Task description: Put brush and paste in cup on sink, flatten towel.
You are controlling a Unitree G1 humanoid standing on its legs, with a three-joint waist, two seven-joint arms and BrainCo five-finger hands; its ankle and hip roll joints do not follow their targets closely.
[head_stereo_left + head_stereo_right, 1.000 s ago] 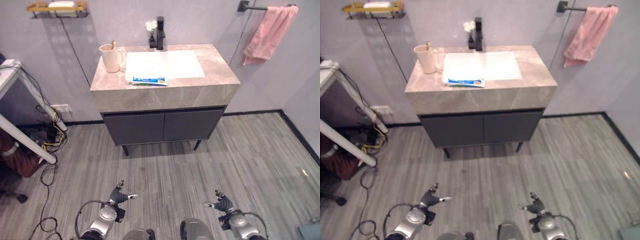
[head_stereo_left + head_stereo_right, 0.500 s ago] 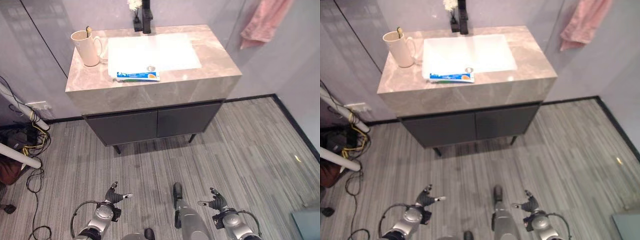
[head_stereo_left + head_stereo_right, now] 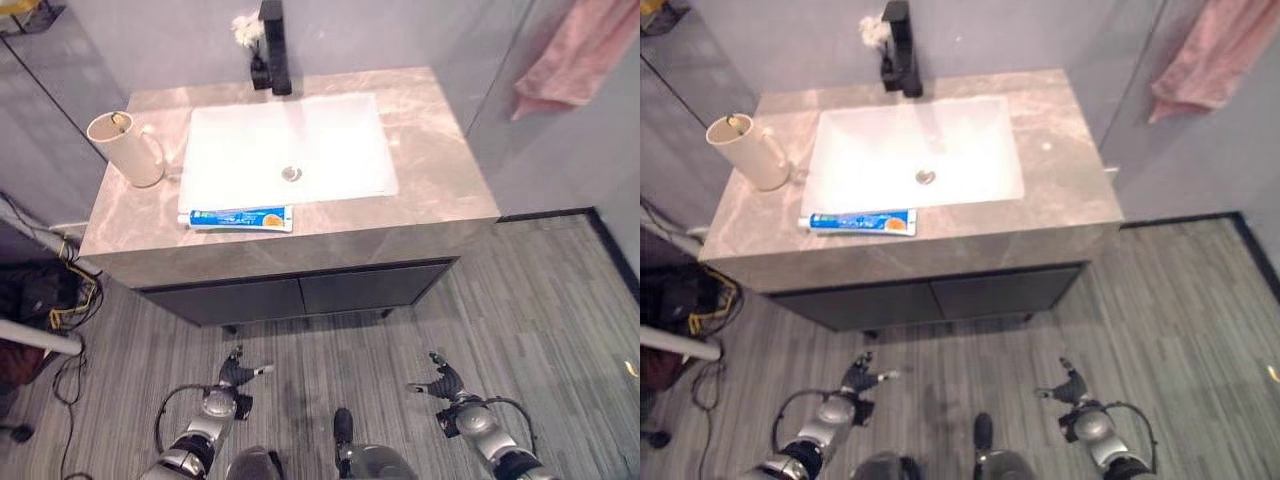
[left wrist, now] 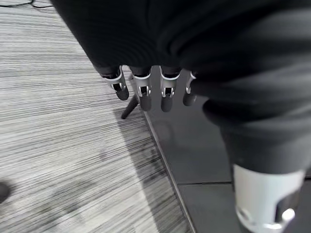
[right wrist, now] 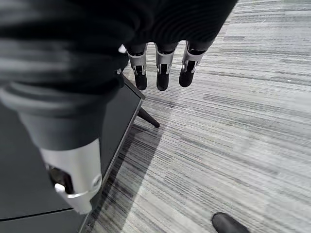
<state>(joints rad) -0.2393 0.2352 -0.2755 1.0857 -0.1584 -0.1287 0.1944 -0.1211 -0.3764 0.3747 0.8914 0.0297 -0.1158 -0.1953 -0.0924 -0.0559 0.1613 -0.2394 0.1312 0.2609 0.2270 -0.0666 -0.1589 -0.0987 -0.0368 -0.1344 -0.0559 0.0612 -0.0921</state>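
A blue and white toothpaste tube (image 3: 236, 218) lies along the front edge of the marble sink counter (image 3: 440, 180). At the counter's left end stands a cream cup (image 3: 126, 149) with a handle; a brush tip shows inside its rim. A pink towel (image 3: 582, 55) hangs bunched on the wall at the upper right. My left hand (image 3: 232, 378) and right hand (image 3: 445, 384) hang low over the floor in front of the cabinet, far below the counter. Both are open and hold nothing, fingers (image 4: 142, 89) straight in the wrist views.
A white basin (image 3: 288, 150) is sunk into the counter with a black tap (image 3: 272, 48) behind it. Dark cabinet doors (image 3: 300, 295) sit below, on thin legs. Cables and a white table leg (image 3: 40, 335) lie at the left. Grey plank floor (image 3: 560, 320) spreads to the right.
The whole picture has shifted: the camera has come closer to the sink and looks more steeply down on the counter. Both hands stay low and open.
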